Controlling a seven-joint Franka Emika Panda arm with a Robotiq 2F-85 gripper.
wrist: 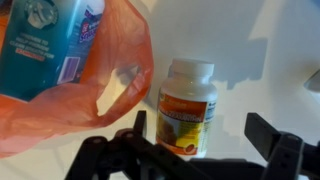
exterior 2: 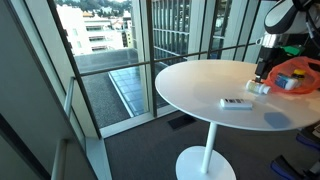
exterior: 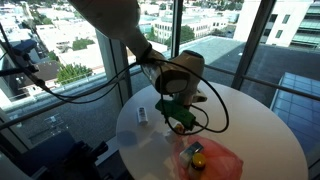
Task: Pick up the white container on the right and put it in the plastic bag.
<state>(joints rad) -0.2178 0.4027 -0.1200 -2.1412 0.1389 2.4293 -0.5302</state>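
I'm at the grasping step: my gripper [wrist: 195, 120] hangs wide open astride the white bottle [wrist: 187, 95] lying on its side, just beside the orange bag [wrist: 125, 50] toward the edge of the table [exterior: 250, 125], so next I judge I must close, then lift.

Glossy plastic bottle [wrist: 188, 108]; thin translucent bag [wrist: 95, 95].

Arm [exterior: 115, 22] angled downward from above, wrist low, gripper [wrist: 196, 130] pointing down, jaws wide apart.
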